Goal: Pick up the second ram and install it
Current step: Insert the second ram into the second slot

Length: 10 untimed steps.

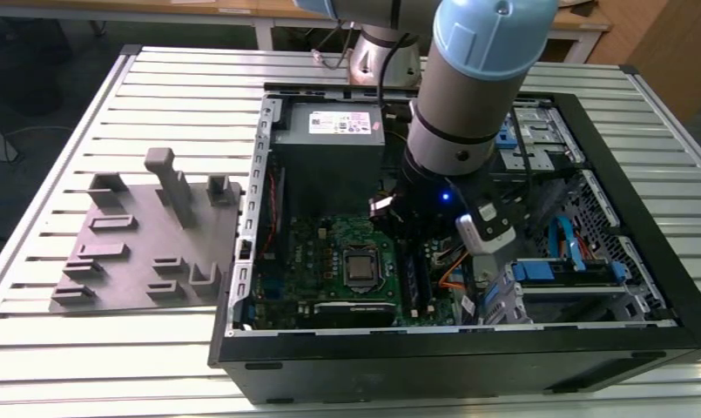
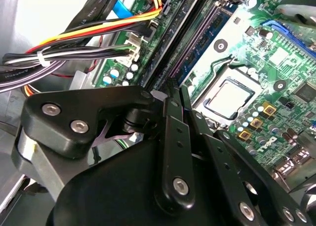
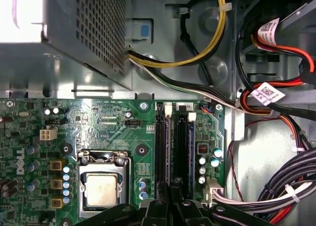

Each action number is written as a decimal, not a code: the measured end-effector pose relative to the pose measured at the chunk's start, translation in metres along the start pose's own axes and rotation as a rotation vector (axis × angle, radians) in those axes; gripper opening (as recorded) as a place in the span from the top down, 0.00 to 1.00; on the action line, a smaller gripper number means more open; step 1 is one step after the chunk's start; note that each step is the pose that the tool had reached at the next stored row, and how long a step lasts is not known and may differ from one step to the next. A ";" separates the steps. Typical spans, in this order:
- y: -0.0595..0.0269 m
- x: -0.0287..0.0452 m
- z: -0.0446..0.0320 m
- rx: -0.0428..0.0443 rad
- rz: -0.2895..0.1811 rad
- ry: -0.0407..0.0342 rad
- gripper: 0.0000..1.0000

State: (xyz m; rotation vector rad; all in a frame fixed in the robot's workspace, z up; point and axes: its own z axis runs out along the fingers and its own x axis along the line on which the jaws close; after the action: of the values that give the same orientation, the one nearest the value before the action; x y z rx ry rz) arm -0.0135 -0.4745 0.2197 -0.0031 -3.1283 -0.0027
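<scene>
The second ram [image 2: 197,40] is a thin dark blue-green stick standing on edge along a memory slot of the green motherboard [image 2: 281,63], beside the CPU socket [image 2: 229,95]. In the first wrist view the same ram [image 3: 182,147] lies in the slot further from the socket. My gripper [image 2: 176,87] is at one end of that stick with its black fingers drawn together on it; it appears as gripper [image 3: 173,189] too. In the exterior view the gripper [image 1: 416,252] reaches down inside the open case over the ram [image 1: 416,283].
The grey power supply [image 1: 326,144] fills the case's far end. Bundled cables [image 2: 74,43] and a drive cage [image 1: 559,270] crowd the slots' other side. A grey tray with upright pegs [image 1: 130,261] lies on the slatted table at the exterior view's left.
</scene>
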 end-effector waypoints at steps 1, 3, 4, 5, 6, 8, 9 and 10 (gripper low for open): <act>0.0000 -0.0001 0.0000 0.0001 -0.002 0.0001 0.87; 0.0000 -0.0002 0.0002 0.0001 -0.006 0.0001 0.87; 0.0000 -0.0002 0.0006 0.0000 -0.006 0.0001 0.87; 0.0000 -0.0002 0.0010 0.0001 -0.006 0.0001 0.87; 0.0000 -0.0002 0.0015 0.0001 -0.006 0.0001 0.87; 0.0000 -0.0002 0.0023 0.0001 -0.006 0.0001 0.87; 0.0000 -0.0002 0.0028 0.0000 -0.006 0.0001 0.87; 0.0000 -0.0002 0.0034 0.0000 -0.006 0.0001 0.87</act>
State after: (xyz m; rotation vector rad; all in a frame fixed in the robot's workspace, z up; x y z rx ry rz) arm -0.0134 -0.4745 0.2163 0.0063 -3.1282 -0.0028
